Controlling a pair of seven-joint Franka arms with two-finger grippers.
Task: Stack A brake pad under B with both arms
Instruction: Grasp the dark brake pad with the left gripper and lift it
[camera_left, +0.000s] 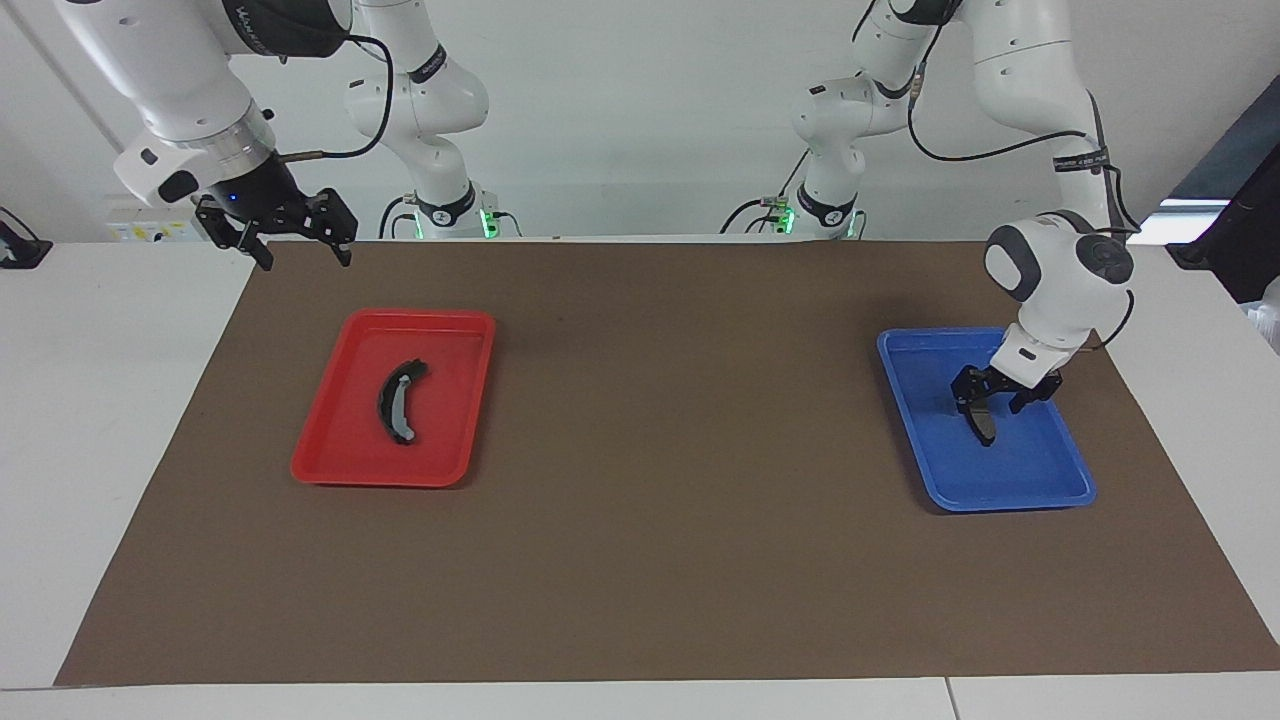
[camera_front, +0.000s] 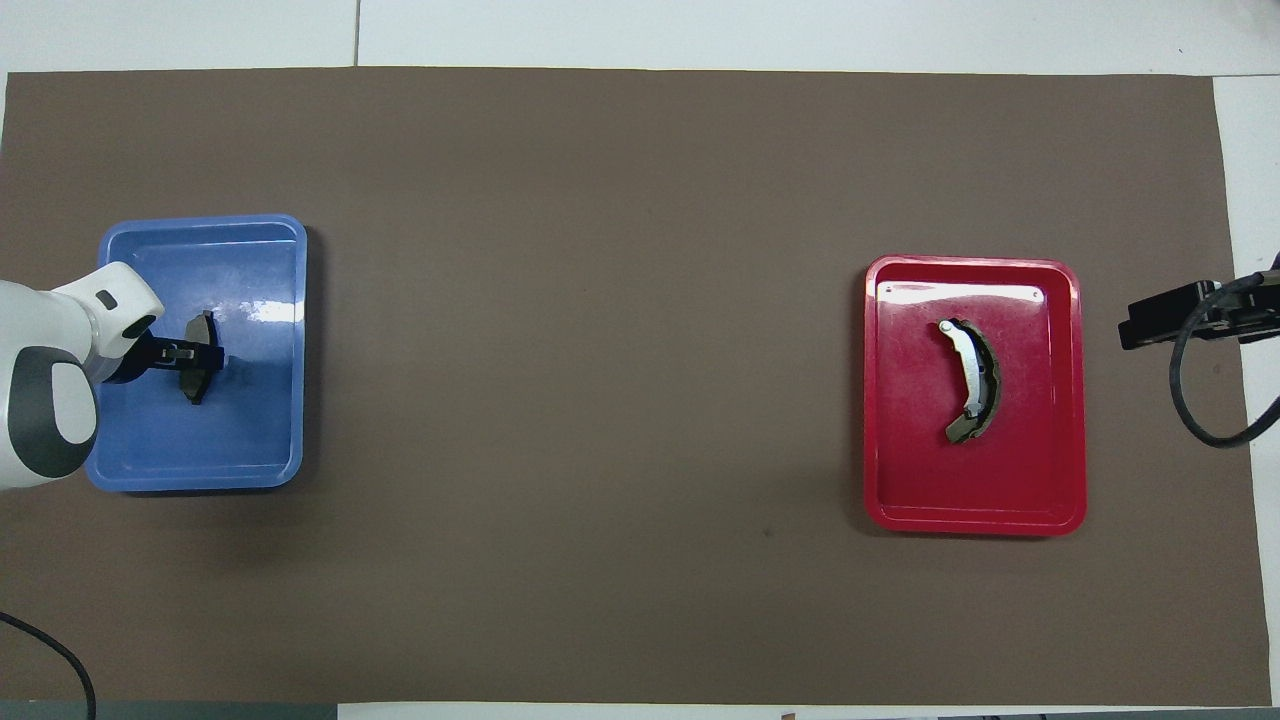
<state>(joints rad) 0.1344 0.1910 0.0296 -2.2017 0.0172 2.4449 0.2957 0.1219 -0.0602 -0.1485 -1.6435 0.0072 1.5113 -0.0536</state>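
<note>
Facing view, items from largest to smallest, as I read them from my station.

Brown mat (camera_left: 650, 560): covers the table and carries both trays.

Red tray (camera_left: 395, 397): toward the right arm's end, below and inward of the right gripper (camera_left: 296, 243). It holds only B (camera_left: 398, 401), the long crescent with a grey strip, lying flat. I judge it is parked there until the short pad is set down as the base.

Blue tray (camera_left: 985, 420): toward the left arm's end, directly under the left gripper (camera_left: 988, 396). It holds only the A brake pad (camera_left: 982, 424).

Right gripper: fingers spread wide, holding nothing, hanging over the mat's short edge beyond the red tray; this arm waits.

Left gripper: down inside the blue tray, straddling the pad's middle. The fingers do not pinch it yet. I judge the reach is placed mid-length so the pad lifts level.
</note>
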